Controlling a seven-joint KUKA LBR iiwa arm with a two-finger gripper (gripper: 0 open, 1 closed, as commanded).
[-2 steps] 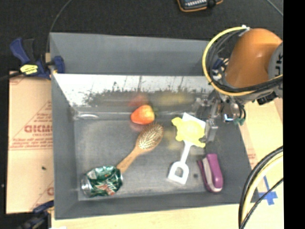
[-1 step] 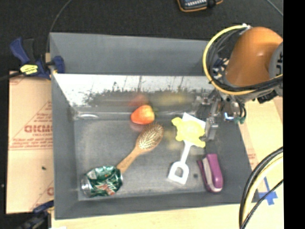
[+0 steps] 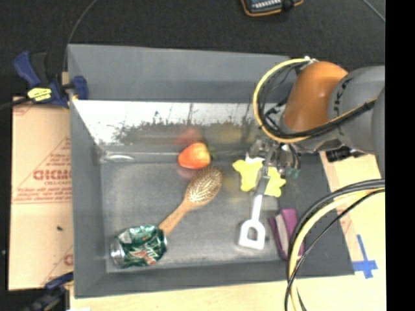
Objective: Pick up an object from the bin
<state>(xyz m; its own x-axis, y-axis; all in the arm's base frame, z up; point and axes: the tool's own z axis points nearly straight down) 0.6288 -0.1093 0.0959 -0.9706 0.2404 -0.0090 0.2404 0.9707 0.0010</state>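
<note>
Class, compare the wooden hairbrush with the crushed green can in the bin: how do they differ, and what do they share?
The wooden oval-headed hairbrush is long and slim; the crushed green can is short and dented. The hairbrush lies diagonally in the middle; the can sits in the bin's lower left corner. Both lie flat on the floor of the grey metal bin.

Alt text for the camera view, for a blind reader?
The gripper hangs over a yellow star-shaped toy and the handle of a white toy shovel at the right of the grey bin. Left of them lie an orange-red fruit, a wooden hairbrush and a crushed green can; a purple thing lies by the right wall.
</note>
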